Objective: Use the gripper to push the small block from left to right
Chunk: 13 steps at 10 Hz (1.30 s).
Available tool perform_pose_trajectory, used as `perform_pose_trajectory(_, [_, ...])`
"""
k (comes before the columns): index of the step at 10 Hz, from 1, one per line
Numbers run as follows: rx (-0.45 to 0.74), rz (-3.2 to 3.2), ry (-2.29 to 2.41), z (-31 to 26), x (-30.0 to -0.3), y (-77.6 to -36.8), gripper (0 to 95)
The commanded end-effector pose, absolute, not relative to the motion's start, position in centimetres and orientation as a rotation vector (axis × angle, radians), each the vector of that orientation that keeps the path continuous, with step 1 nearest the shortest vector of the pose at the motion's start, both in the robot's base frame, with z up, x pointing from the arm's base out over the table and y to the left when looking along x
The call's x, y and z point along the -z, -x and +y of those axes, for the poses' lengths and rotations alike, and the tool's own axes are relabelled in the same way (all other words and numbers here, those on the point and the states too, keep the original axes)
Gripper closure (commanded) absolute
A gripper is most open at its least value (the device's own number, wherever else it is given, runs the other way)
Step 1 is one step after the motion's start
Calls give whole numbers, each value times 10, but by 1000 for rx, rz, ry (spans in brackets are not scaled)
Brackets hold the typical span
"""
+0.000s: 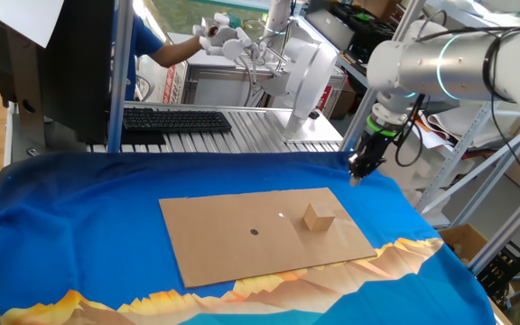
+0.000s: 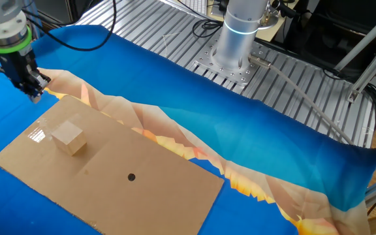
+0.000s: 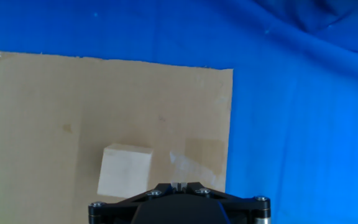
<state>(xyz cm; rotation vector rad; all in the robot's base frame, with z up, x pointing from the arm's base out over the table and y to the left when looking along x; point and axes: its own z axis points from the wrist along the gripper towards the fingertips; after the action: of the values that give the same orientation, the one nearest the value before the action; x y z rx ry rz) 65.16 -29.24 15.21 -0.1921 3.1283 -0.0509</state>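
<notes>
Claw (image 1: 357, 174) hovering off the card (image 1: 242, 236), clear of the block (image 1: 318, 218), probably lining up a push; fingers are together.

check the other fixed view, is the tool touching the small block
No, the tool hangs beyond the cardboard sheet's corner, apart from the small block.

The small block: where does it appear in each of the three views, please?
One fixed view: the small block lies right of centre on the cardboard sheet.
The other fixed view: small block at the left, near the sheet's left end.
Hand view: small block at bottom centre.
Shared landmark: the black dot on the cardboard.
</notes>
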Motion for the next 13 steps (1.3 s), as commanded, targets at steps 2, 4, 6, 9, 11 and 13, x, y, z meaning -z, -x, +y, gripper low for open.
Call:
perform_pose_trajectory(2, [58,3125,196,-289,-138,-651,950])
perform_pose_trajectory(4, [52,3113,195,-288,-125,-647,950])
perform_pose_trajectory(6, [35,3088,201,-284,-102,-640,950])
perform_pose_trajectory(9, [25,3087,208,-285,-91,-639,950])
perform_pose_trajectory(11, [28,3088,214,-285,-92,-640,950])
perform_pose_trajectory(13, [27,3089,209,-285,-92,-640,950])
